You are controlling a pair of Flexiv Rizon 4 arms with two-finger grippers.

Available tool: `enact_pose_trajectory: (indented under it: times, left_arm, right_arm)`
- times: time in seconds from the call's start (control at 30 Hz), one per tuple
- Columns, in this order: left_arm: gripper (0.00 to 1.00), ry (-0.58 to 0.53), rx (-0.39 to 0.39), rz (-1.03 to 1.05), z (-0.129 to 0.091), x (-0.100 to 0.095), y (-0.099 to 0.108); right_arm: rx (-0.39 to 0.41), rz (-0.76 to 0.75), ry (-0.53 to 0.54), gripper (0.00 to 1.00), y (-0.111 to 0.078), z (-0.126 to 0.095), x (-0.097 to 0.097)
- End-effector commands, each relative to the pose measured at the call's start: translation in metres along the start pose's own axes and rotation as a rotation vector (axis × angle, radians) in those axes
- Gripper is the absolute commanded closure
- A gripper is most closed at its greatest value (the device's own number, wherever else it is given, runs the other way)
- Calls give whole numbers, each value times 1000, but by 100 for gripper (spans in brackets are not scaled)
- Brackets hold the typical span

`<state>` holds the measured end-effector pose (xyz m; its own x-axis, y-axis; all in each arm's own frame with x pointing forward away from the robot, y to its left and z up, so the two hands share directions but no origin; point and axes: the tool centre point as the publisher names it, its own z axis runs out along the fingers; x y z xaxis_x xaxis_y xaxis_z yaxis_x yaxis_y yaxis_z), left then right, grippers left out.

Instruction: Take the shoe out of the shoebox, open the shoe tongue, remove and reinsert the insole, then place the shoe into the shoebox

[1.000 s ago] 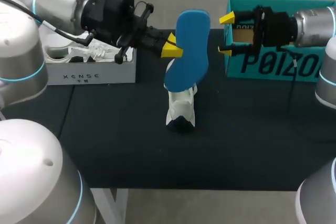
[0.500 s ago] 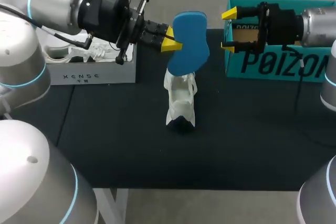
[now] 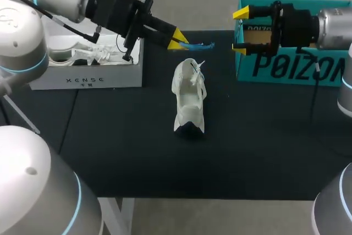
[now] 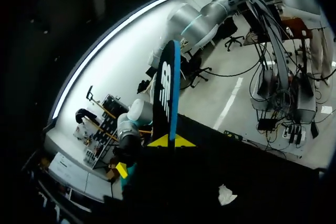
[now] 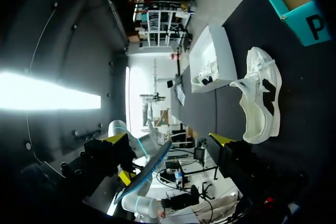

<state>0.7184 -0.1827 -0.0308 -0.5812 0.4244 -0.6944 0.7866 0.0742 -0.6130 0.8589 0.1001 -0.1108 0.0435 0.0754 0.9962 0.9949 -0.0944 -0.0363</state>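
A white shoe [image 3: 190, 98] stands on the black table mat [image 3: 132, 152], heel toward the front edge. Above and behind it, my left gripper [image 3: 178, 42] is shut on the blue insole [image 3: 197, 44], which hangs edge-on in the air, clear of the shoe. In the left wrist view the insole [image 4: 167, 90] stands out straight ahead from between the yellow tips of the left gripper [image 4: 168, 141], with the shoe [image 4: 227, 194] far below. My right gripper [image 3: 240, 31] hangs open and empty in front of the teal shoebox [image 3: 291, 67]. From the right wrist view, the shoe [image 5: 261, 103] lies on its mat beside the shoebox [image 5: 296, 9].
A white open box [image 3: 93, 72] with pale items inside sits at the table's back left, under my left arm. The teal shoebox fills the back right corner. Black mat lies bare in front of and beside the shoe.
My left gripper has pulled back and turned, tilting the insole from broad face-on to thin edge-on. The right gripper and the shoe kept their places.
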Motion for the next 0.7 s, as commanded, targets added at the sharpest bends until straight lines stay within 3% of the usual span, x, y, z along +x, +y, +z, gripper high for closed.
enact_pose_trajectory:
  times: [0.03,0.1,0.17,0.3,0.57,0.7]
  left_arm:
    - [100,159,-266,437,-2,-5,-5]
    - [100,159,-266,437,-2,-5,-5]
    - [100,234,-363,734,-1,0,11]
    - [100,155,-407,1017,0,-5,31]
    - [100,85,-434,1208,11,-17,46]
    - [100,40,-391,1192,21,-21,49]
  right_arm:
    - [29,11,15,0,-5,1,3]
    - [36,14,7,0,-7,2,8]
    - [30,6,-7,0,-10,1,13]
    - [19,-2,4,0,-15,-2,23]
    - [-17,-62,45,0,-22,1,35]
    - [-9,-104,51,0,-26,10,40]
